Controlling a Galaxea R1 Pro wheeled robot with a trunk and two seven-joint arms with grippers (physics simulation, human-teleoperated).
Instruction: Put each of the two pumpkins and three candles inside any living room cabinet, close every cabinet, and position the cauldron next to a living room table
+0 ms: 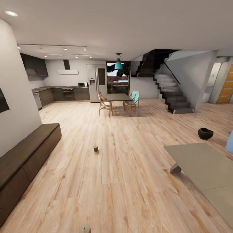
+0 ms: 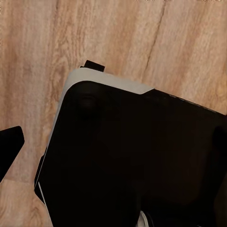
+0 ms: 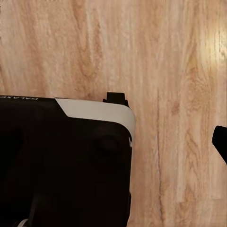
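Head view: bright, even, soft render light. A recessed ceiling spot (image 1: pixel 11 13) glows at far left, and small track lights (image 1: pixel 65 48) run over the far kitchen. Daylight comes through the far window (image 1: pixel 117 81). Wood floor (image 1: pixel 123 168) has a mild sheen, no hard glare. Soft shadows lie under the dining table (image 1: pixel 118 97), the cauldron (image 1: pixel 205 133) and the near table (image 1: pixel 207 168). Strong wide-angle stretch at the edges; walls bow at left. Overall slightly soft, far detail smeared. Wrist views: warm, evenly lit planks, with a pale glare patch (image 3: pixel 215 45) in the right wrist view. The robot's dark body (image 2: pixel 137 161) is near-black, detail crushed.
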